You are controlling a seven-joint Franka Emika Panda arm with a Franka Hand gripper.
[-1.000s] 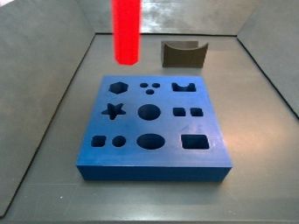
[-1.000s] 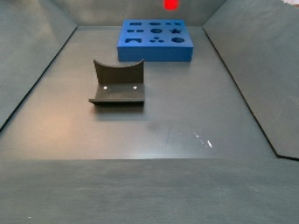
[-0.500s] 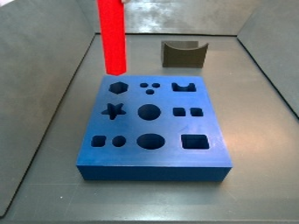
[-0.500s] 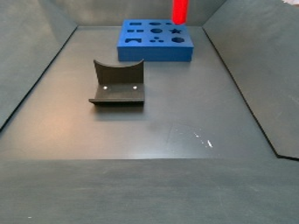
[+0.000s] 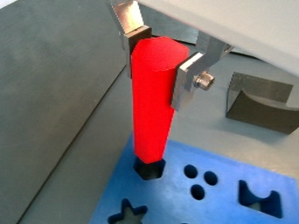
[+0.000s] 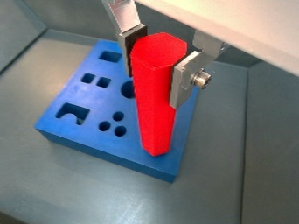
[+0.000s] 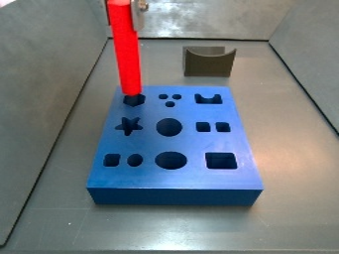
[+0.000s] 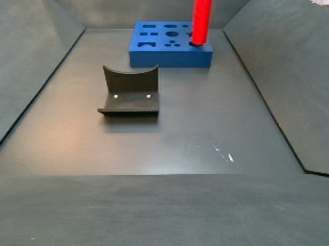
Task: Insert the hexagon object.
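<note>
The hexagon object (image 7: 123, 50) is a long bright red rod, held upright. My gripper (image 5: 158, 48) is shut on its upper end, with one silver finger (image 5: 131, 17) on each of two opposite sides; it also shows in a wrist view (image 6: 156, 54). The rod's lower end sits at the mouth of the hexagonal hole (image 7: 134, 98) in the far left corner of the blue board (image 7: 185, 164). How deep it sits I cannot tell. In a side view the rod (image 8: 202, 19) stands at the board (image 8: 161, 48), with the gripper cut off above.
The dark grey fixture (image 8: 130, 91) stands on the floor apart from the board; it also shows behind the board (image 7: 208, 61) and in a wrist view (image 5: 263, 101). The board has several other shaped holes. Grey walls enclose the floor.
The gripper has carried the red rod down and toward the board's left far corner. The rod's lower end, which hung above the board, is now at the hexagonal hole.
</note>
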